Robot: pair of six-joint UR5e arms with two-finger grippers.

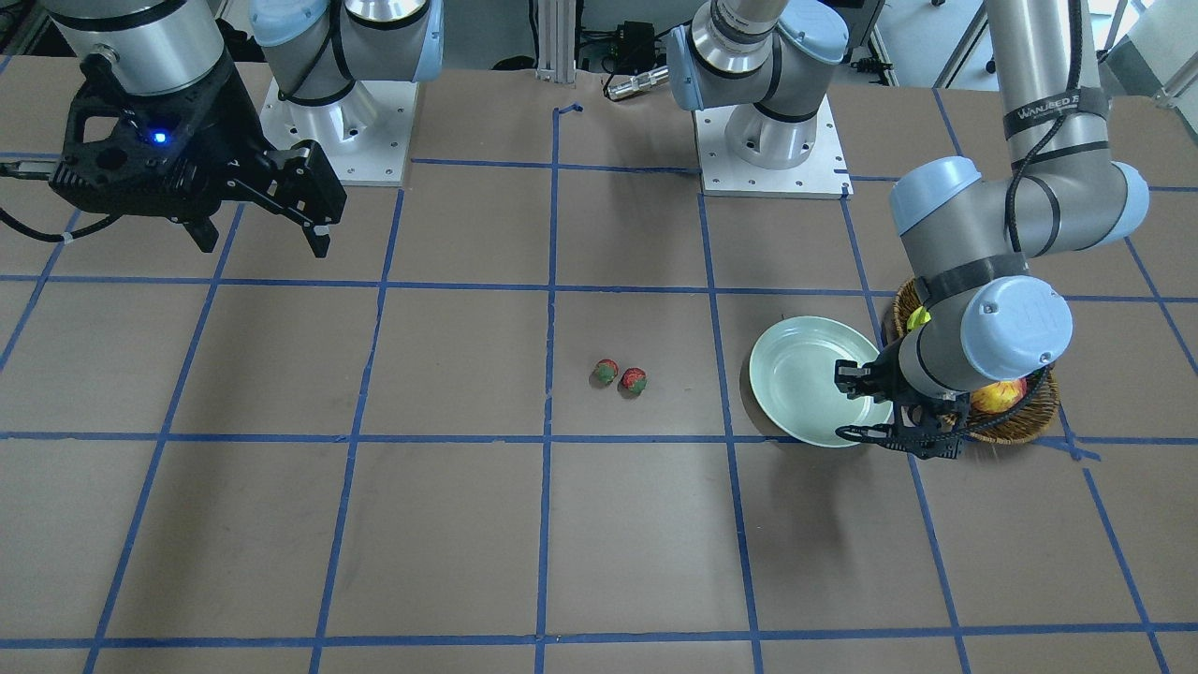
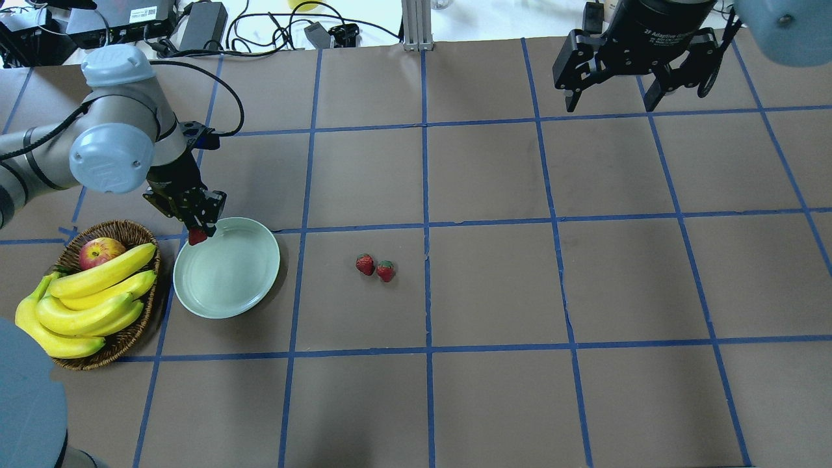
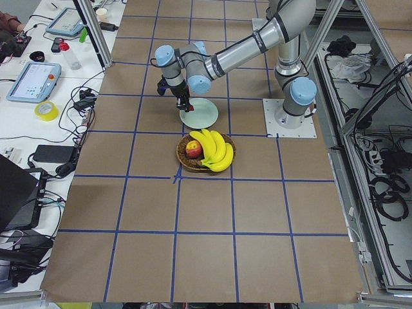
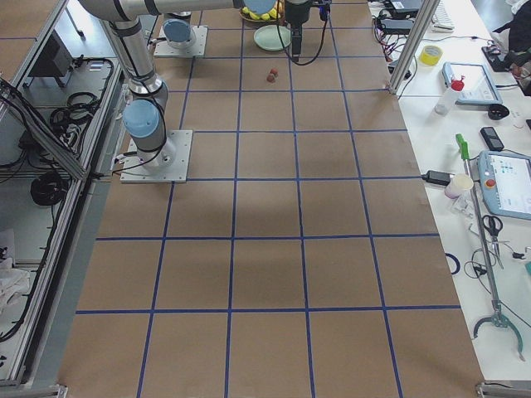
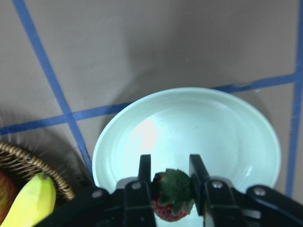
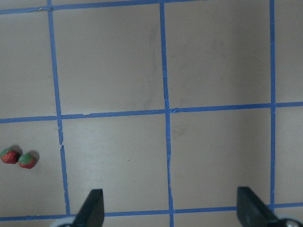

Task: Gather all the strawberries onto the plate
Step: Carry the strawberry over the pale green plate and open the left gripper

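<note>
My left gripper [image 2: 198, 234] is shut on a strawberry [image 5: 169, 196] and holds it over the far rim of the pale mint plate [image 2: 250, 279]; the berry also shows in the overhead view [image 2: 197, 236]. The plate shows in the front view [image 1: 791, 374] and the left wrist view [image 5: 227, 137]. Two more strawberries [image 2: 365, 264] [image 2: 386, 270] lie side by side on the table to the plate's right; they also show in the front view [image 1: 606, 372] [image 1: 635, 380] and the right wrist view [image 6: 9, 155] [image 6: 27, 160]. My right gripper [image 2: 611, 97] is open and empty, high over the far right of the table.
A brown wicker basket [image 2: 133, 328] with bananas [image 2: 91, 299] and a red-yellow apple [image 2: 99, 252] stands just left of the plate. Blue tape lines grid the brown table. Cables and electronics lie along the far edge [image 2: 195, 26].
</note>
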